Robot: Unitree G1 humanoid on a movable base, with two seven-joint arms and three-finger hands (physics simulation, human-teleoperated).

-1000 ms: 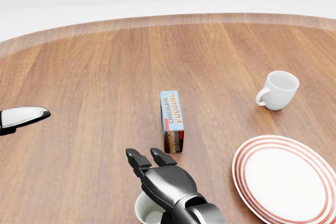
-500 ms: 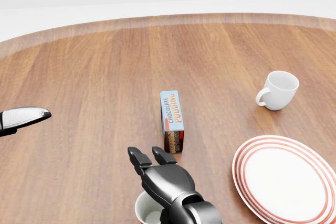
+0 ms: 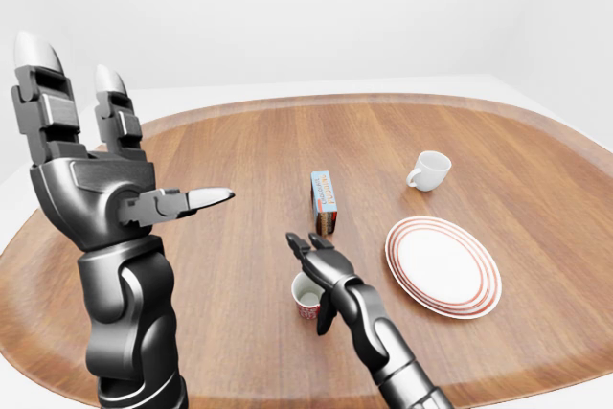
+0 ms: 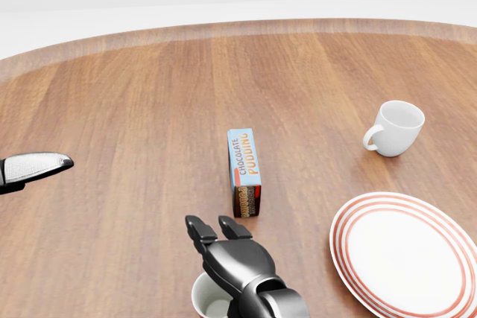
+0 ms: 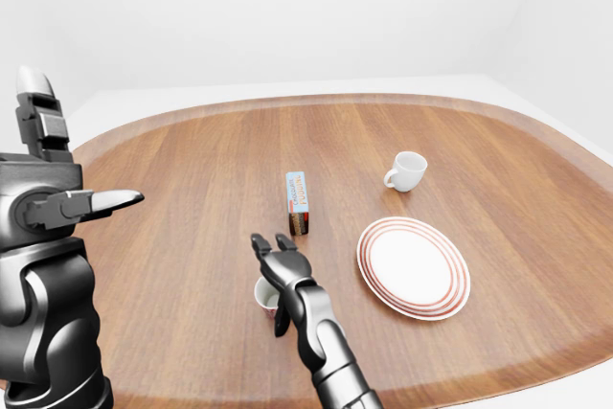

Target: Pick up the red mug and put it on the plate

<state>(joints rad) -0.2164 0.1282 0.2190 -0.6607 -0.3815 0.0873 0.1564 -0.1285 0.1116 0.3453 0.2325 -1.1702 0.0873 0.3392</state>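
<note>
Your broad oval table of reddish-brown wood grain [image 3: 239,170], edged with a paler raised rim, fills all three views. In the left-eye view your dark grey, blocky left hand [image 3: 91,174] stands upright well above the table at the far left, its silver-tipped fingers [image 3: 48,93] spread straight and its thumb jutting right, gripping nothing. Right of centre lies the round white plate with red concentric rings at its rim [image 3: 443,265], flat, glossy and bare. Your glossy black right hand [image 3: 321,261] hangs over the small red mug with a white inside [image 3: 305,296], which stands upright on the table near the lower middle, left of the plate and apart from it. Its two upper fingers [image 4: 205,230] reach out straight past the mug's far rim, and another digit hangs down the mug's right side. You haven't closed round it; whether any finger touches it, you can't tell. Just above the mug lies the narrow rectangular blue and brown chocolate pudding carton [image 4: 244,171]. Above the plate stands the rounded white ceramic cup with its handle pointing left [image 4: 395,128], upright.
</note>
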